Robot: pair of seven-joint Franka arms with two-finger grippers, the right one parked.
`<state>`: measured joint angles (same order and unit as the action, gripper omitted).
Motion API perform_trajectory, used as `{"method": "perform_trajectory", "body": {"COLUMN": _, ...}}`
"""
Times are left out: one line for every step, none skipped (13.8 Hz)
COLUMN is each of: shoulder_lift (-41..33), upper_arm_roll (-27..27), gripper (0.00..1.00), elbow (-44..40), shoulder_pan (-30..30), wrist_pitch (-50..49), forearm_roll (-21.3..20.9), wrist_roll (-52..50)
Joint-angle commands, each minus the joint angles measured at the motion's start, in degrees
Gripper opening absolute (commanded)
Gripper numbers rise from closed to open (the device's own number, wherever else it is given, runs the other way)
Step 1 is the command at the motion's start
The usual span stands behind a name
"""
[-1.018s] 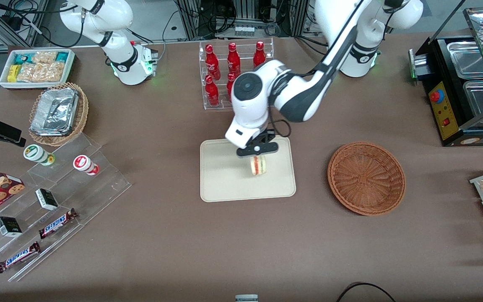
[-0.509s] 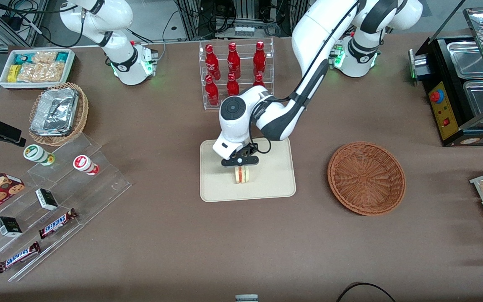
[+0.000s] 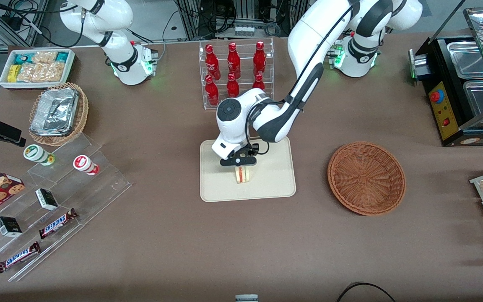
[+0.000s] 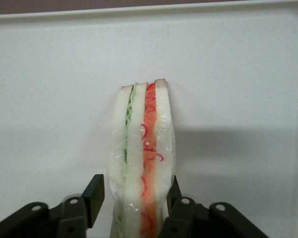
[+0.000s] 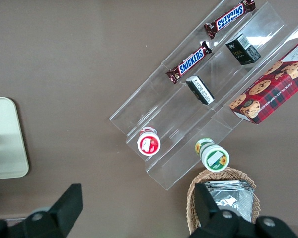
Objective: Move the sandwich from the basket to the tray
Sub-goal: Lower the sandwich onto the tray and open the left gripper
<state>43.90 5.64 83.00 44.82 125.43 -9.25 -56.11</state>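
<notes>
A two-finger pincer (image 3: pixel 241 164) on the working arm stands over the cream tray (image 3: pixel 275 184) with the sandwich (image 3: pixel 242 175) between its opening fingers (image 4: pixel 94 194), the wedge upright on its long edge and low enough that it appears to touch or nearly touch the tray floor. The fingers are opening away from the two flat bread faces, with the green and red-orange filling layers still together rather than spilling; in the wrist view the sandwich (image 4: pixel 141 158) points straight out from the pincer (image 4: pixel 134 208) toward the tray rim (image 4: pixel 149 12), its shadow falling on the plastic close alongside, a sign of how little height is left. The wedge sits a little toward the parked arm's end from the tray centre, well inside the raised rim, so a release here should leave it fully on the tray. At about 3 o'clock from the tray on the brown surface (image 3: pixel 241 243), well apart, lies the reddish-brown wicker basket (image 3: pixel 366 178), with nothing showing in it. Farther from the front camera, at 12 o'clock from the tray, a clear rack holds red bottles (image 3: pixel 233 69). The carrying looks done; what remains, judging by this, is to lift away without tipping the wedge
</notes>
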Motion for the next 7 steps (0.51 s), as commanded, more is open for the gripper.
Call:
{"method": "perform_trajectory", "body": {"shoulder_lift": -2.1, "upper_arm_roll": -0.9, "gripper": 1.00, "elbow": -1.3, "shoulder_pan": 1.1, "wrist_pitch": -1.9, "forearm_roll": -0.9, "wrist_roll": -0.8}}
{"method": "perform_trajectory", "body": {"shoulder_lift": -3.7, "upper_arm_roll": -0.9, "gripper": 1.00, "elbow": -1.6, "shoulder_pan": 1.1, "wrist_pitch": -4.5, "forearm_roll": -0.7, "wrist_roll": -0.9}}
{"method": "perform_trajectory", "body": {"shoulder_lift": -6.1, "upper_arm_roll": -0.9, "gripper": 1.00, "elbow": -1.7, "shoulder_pan": 0.9, "wrist_pitch": -7.1, "forearm_roll": -0.6, "wrist_roll": -1.1}}
{"method": "perform_trajectory", "body": {"shoulder_lift": -8.8, "upper_arm_roll": -1.0, "gripper": 1.00, "elbow": -1.6, "shoulder_pan": 0.6, "wrist_pitch": -9.4, "forearm_roll": -0.5, "wrist_roll": -1.1}}
{"method": "perform_trajectory", "body": {"shoulder_lift": -11.4, "upper_arm_roll": -1.1, "gripper": 1.00, "elbow": -1.6, "shoulder_pan": 0.4, "wrist_pitch": -11.7, "forearm_roll": -0.4, "wrist_roll": -1.0}}
{"method": "perform_trajectory", "body": {"shoulder_lift": -13.9, "upper_arm_roll": -1.2, "gripper": 1.00, "elbow": -1.6, "shoulder_pan": -0.6, "wrist_pitch": -13.7, "forearm_roll": -0.3, "wrist_roll": -1.3}}
{"method": "perform_trajectory", "body": {"shoulder_lift": -16.2, "upper_arm_roll": -1.3, "gripper": 1.00, "elbow": -1.7, "shoulder_pan": -1.7, "wrist_pitch": -15.3, "forearm_roll": 0.4, "wrist_roll": -2.8}}
